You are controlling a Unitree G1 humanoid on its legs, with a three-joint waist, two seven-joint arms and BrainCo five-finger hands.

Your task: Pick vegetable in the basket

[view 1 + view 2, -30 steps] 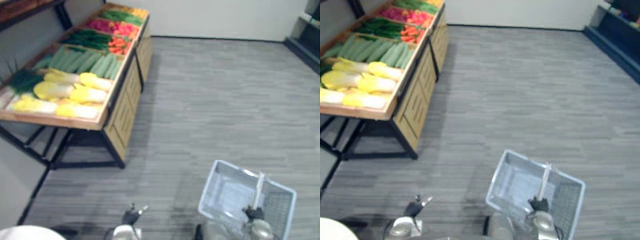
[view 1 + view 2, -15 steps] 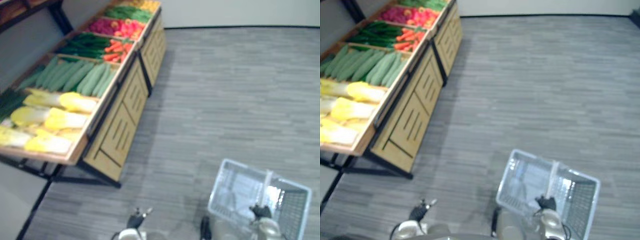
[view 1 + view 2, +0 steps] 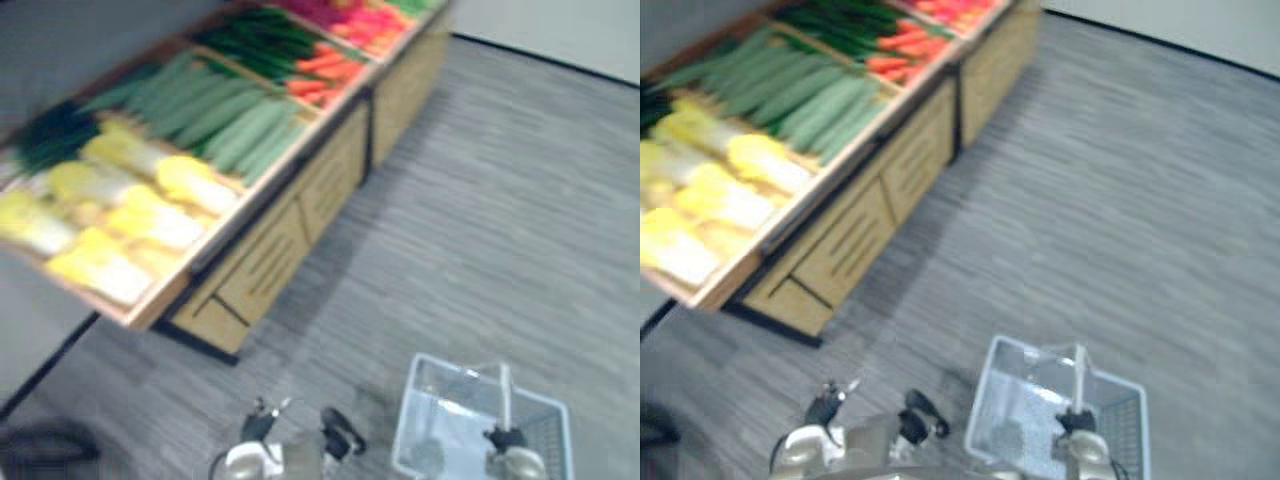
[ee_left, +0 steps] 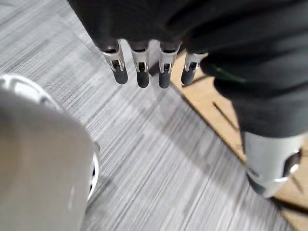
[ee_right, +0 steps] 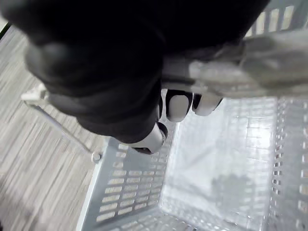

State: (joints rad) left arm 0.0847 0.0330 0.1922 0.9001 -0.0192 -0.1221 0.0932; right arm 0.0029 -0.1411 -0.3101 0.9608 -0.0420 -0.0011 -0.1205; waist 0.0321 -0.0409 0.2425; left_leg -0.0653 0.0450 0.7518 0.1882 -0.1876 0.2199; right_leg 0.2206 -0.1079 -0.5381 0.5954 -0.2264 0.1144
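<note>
Risk first: basket (image 3: 412, 420) swinging or tipping on its thin handle (image 3: 503, 393), carried by that one bar alone in right hand (image 5: 179, 105), fingers curled tight round it. Could knock the wooden front of stand (image 3: 268, 262) if brought in too close on that side. Holds no produce yet, just bare mesh and a shadow in the right wrist view.

Left hand (image 4: 140, 72) hanging over grey floor (image 3: 500, 220) near the stand's base, fingers straight and spread, thumb off to one side, gripping nothing. Well short of the display; needs a long reach across the raised front lip, with a likely snag on that edge.

All vegetables on the sloped stand, well apart from both hands: pale yellow cabbages (image 3: 140, 205) nearest, long green cucumbers (image 3: 235, 120) beyond, then dark greens (image 3: 255, 40), carrots (image 3: 325, 62) and red produce (image 3: 360, 15) at the far end. Loosely piled, so likely to roll or drag neighbours along on a careless pull.

In the way: the stand's own lip and the stretch of open floor before it.
</note>
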